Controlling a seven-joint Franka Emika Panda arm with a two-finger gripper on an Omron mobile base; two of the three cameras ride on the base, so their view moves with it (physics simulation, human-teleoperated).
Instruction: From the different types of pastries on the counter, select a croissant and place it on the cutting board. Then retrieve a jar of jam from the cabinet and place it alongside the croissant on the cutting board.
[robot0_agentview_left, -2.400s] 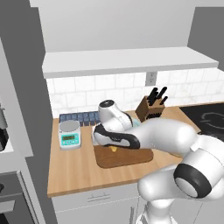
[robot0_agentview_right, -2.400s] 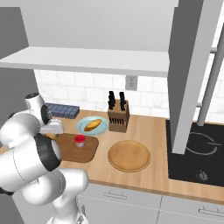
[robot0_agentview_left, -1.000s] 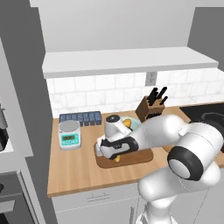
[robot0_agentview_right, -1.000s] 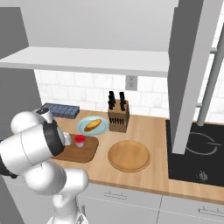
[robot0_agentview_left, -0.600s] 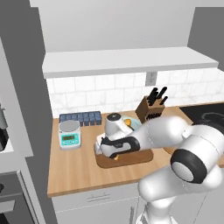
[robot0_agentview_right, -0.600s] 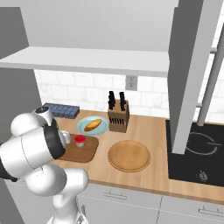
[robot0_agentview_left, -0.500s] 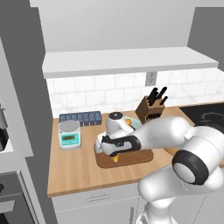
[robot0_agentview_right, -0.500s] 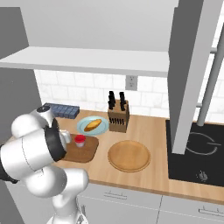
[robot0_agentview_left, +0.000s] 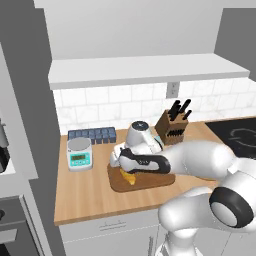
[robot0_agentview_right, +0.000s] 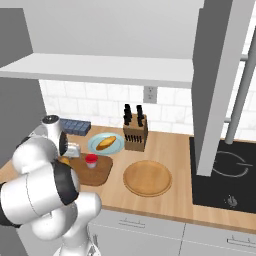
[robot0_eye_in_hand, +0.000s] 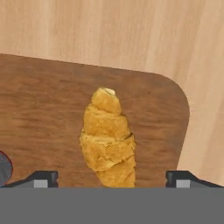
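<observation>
The croissant (robot0_eye_in_hand: 109, 139) lies flat on the dark cutting board (robot0_eye_in_hand: 39, 109), golden and crescent-shaped. My gripper (robot0_eye_in_hand: 112, 179) hovers right over it, open, its fingertips (robot0_eye_in_hand: 42, 178) wide apart on either side and not touching the pastry. From the left base view the gripper (robot0_agentview_left: 125, 169) hangs low over the croissant (robot0_agentview_left: 127, 176) at the left end of the cutting board (robot0_agentview_left: 150, 181). The jar of jam (robot0_agentview_right: 91, 160), red-lidded, stands on the cutting board (robot0_agentview_right: 97, 172). The oval bun (robot0_agentview_right: 106, 143) rests on a blue plate. The cabinet (robot0_agentview_left: 145, 70) hangs above the counter (robot0_agentview_left: 85, 195).
A knife block (robot0_agentview_right: 134, 132) stands at the wall behind the board, and a round tan wooden plate (robot0_agentview_right: 147, 178) lies to its right. The black hob (robot0_agentview_right: 225, 175) is further right. A kitchen scale (robot0_agentview_left: 80, 152) and a blue tray (robot0_agentview_left: 92, 135) sit left of the board.
Since 2.4 s ago the hand has come down and nearer over the left end of the board. In the last second it has moved up and to the right.
</observation>
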